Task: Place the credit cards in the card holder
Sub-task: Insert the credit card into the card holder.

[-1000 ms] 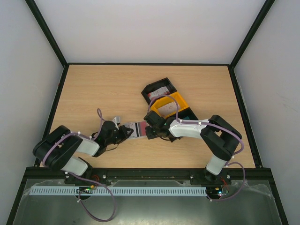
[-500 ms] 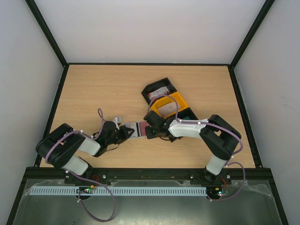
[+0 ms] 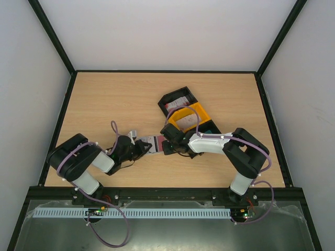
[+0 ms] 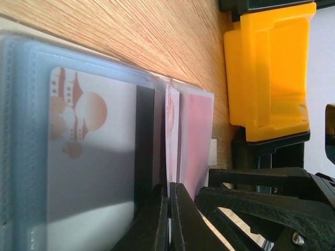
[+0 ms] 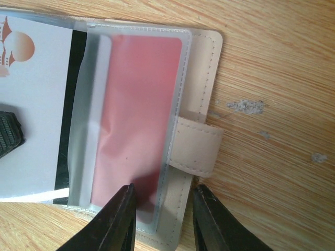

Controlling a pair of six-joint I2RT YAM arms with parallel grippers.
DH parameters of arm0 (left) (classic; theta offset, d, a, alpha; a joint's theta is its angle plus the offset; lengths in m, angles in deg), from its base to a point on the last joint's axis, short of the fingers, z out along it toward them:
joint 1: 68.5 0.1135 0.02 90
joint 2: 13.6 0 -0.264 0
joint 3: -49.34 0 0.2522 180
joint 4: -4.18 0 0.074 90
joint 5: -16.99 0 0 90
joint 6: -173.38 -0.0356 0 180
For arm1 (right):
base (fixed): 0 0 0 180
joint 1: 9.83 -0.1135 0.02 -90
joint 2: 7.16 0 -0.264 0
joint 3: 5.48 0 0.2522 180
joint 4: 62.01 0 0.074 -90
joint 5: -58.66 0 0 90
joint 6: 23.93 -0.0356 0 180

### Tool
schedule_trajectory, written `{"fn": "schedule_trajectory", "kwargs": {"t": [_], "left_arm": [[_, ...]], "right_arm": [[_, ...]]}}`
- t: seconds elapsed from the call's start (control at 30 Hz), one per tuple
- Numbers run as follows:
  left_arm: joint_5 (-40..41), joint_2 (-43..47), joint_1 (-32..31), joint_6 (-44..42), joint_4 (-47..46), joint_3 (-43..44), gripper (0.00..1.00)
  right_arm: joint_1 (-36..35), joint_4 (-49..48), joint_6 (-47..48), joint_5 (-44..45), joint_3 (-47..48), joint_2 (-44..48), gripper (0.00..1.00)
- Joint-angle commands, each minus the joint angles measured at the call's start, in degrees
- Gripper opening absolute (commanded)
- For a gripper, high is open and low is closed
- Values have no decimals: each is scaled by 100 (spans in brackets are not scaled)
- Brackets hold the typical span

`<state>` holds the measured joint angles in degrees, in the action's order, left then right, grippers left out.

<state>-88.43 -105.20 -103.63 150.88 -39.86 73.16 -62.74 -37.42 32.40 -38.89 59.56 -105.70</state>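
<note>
The beige card holder (image 3: 152,143) lies open on the table between my two grippers. Its clear sleeves hold a whitish card with a dark stripe (image 4: 89,157) and a red card (image 5: 136,115). My left gripper (image 3: 140,148) is shut on the thin edge of a sleeve leaf (image 4: 171,125), seen edge-on. My right gripper (image 5: 167,219) is open, its fingers (image 5: 123,222) straddling the holder's near corner beside the beige tab (image 5: 196,146). More cards lie in the tray: a whitish one (image 3: 184,121) and a teal one (image 3: 209,127).
The black-and-yellow three-compartment tray (image 3: 199,111) lies just behind the right gripper; its yellow wall (image 4: 267,68) shows in the left wrist view. Black frame rails border the wooden table (image 3: 115,99).
The left arm's elbow has swung right and nearer the holder. The holder and the right gripper have hardly moved.
</note>
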Motion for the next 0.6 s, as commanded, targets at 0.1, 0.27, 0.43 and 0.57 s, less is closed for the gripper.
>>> {"fn": "schedule_trajectory", "kwargs": {"t": [0.1,0.27,0.43,0.57], "left_arm": [[15,-310,-135,-27,-62,82,3],[-12,-463,-197,-74,50,171,6],[-16,-237,-208,-123,622,344,13],[140,165,-248,-316,1476,508,23]], "right_arm": [[-28,262,-67,-1,-56,-228,29],[-33,254,-61,1,-56,-239,29],[-32,249,-69,17,-87,-220,28],[-30,205,-131,164,-158,-135,23]]}}
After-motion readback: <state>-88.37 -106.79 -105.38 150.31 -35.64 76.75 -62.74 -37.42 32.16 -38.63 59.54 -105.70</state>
